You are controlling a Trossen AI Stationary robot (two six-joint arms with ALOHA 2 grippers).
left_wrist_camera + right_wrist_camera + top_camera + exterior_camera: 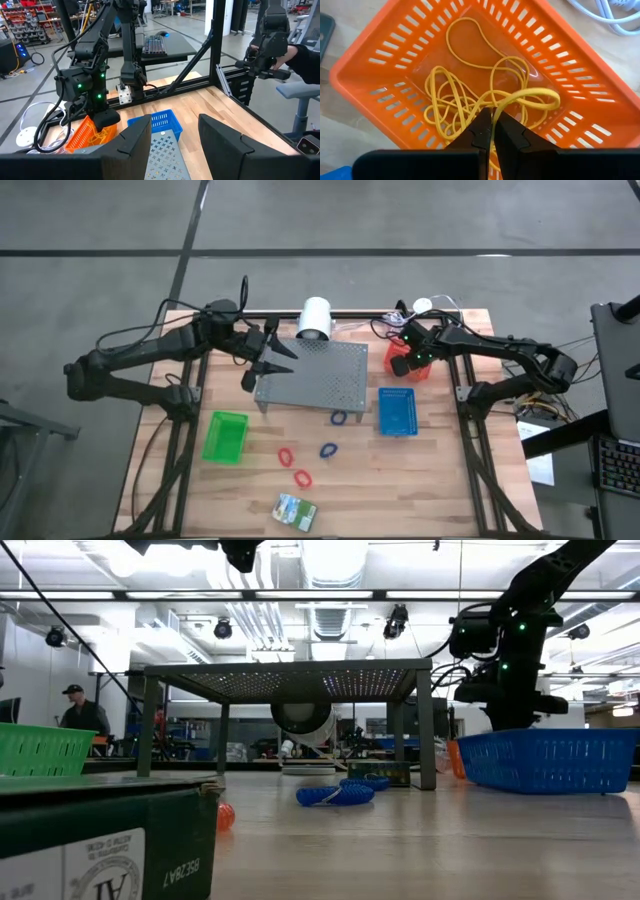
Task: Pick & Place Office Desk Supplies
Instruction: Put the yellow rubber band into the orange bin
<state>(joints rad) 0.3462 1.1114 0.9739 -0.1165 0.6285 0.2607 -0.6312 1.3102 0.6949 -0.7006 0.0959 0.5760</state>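
Item: rubber bands (470, 100), thin yellow tangle in orange basket (580, 95), directly beneath fingertips | Handling: light, limp, stretchy, likely snag-prone; best pinched on one loop | right gripper (492, 131): pointing down into basket, fingers closed on one strand | left gripper (175, 137): fingers parted, empty, above metal stand (165, 160).

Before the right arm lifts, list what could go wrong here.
1. The right tool is shut on one yellow rubber band that lies tangled with the others in the orange basket; lifting may drag several out.
2. The band is thin and pinched at the fingertips, so it could slip free.
3. The light basket might tip or shift toward the blue basket beside it if the tangle catches.
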